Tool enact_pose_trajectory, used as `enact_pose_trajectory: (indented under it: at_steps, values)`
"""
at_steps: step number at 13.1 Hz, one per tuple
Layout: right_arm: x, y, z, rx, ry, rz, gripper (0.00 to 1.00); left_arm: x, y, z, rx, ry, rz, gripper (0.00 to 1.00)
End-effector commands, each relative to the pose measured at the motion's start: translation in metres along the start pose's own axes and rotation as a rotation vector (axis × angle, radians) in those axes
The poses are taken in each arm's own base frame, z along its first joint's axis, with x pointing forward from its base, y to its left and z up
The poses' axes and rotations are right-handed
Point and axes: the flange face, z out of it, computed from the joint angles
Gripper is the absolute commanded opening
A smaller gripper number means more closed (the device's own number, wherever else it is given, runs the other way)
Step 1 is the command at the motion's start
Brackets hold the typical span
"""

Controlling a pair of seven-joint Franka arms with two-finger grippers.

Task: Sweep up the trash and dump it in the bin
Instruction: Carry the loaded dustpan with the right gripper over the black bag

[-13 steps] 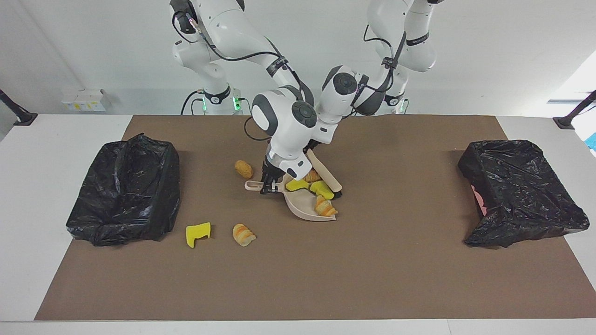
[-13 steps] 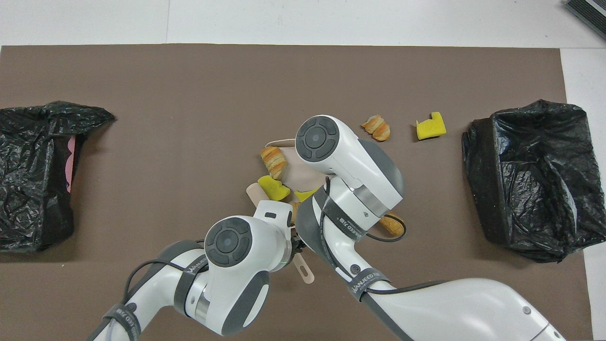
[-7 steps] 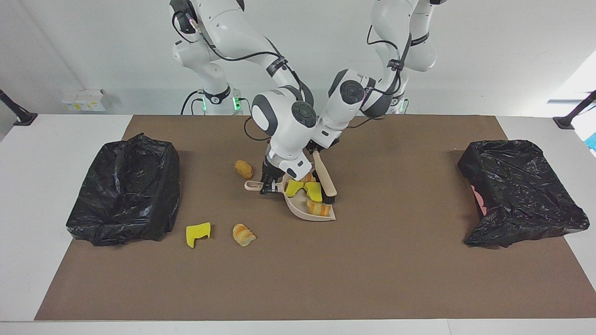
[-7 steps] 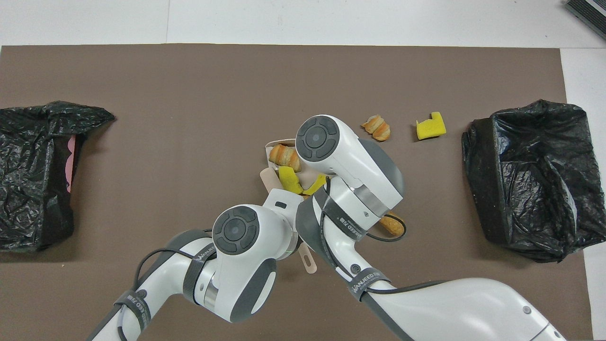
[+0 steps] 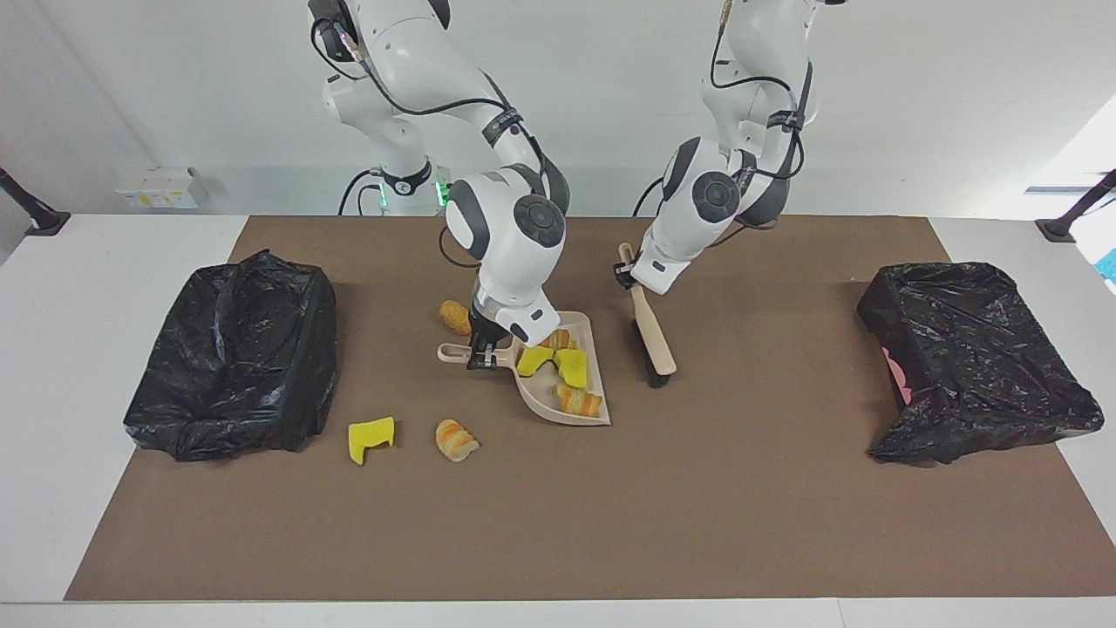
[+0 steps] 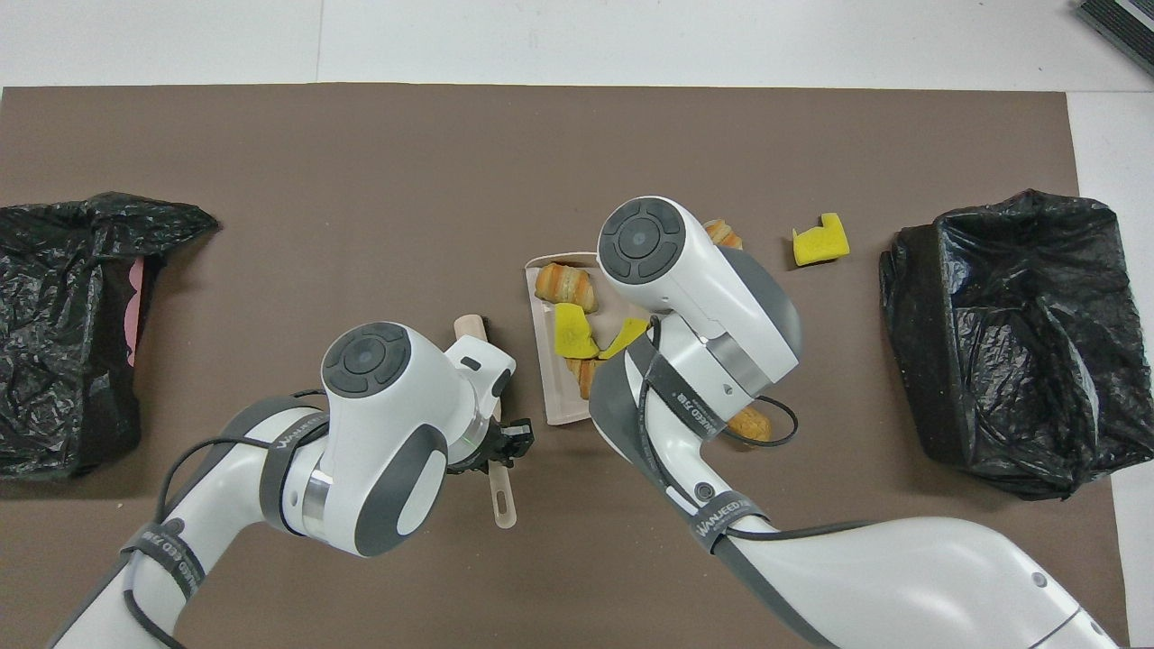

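Observation:
The beige dustpan (image 5: 542,399) (image 6: 546,397) lies mid-mat with my right gripper (image 5: 482,354) shut on its handle. Trash sits in the pan: two yellow sponge chunks (image 5: 573,367) (image 6: 574,329) and bread pieces (image 5: 579,401) (image 6: 564,283). Loose trash lies on the mat: a bread piece (image 5: 454,317) by the pan's handle, and a yellow sponge (image 5: 370,438) (image 6: 819,242) and a bread piece (image 5: 456,440) near the bin (image 5: 235,358) at the right arm's end. My left gripper (image 5: 624,272) (image 6: 505,443) is shut on the brush (image 5: 652,336) handle, bristles down, beside the pan.
A second black-bagged bin (image 5: 972,358) (image 6: 72,324) stands at the left arm's end of the brown mat (image 5: 750,506). White table shows around the mat's edges.
The left arm drew the brush off the dustpan toward its own end of the table. The dustpan turned and shifted slightly toward the right arm's end, the trash sitting deeper in it.

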Motion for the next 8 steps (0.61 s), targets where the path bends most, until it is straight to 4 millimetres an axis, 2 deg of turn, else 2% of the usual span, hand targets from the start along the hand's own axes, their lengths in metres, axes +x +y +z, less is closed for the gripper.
enact_pose_trajectory:
  at_steps: [1,4,6,8]
  values:
    - [-0.037,0.005,-0.021,-0.015,0.076,0.041,0.0,-0.032,0.012,0.005,0.054,0.005,0.05,0.0]
    - [-0.097,0.015,-0.038,-0.043,0.132,0.091,0.0,-0.074,0.032,0.02,0.106,0.026,0.053,0.0]
    - [-0.155,0.021,-0.038,-0.042,0.175,0.077,0.0,-0.091,0.042,0.027,0.091,0.06,0.013,0.0]
    - [-0.213,0.021,-0.03,-0.017,0.21,0.103,0.0,-0.119,0.047,0.049,0.071,0.102,0.029,0.0]
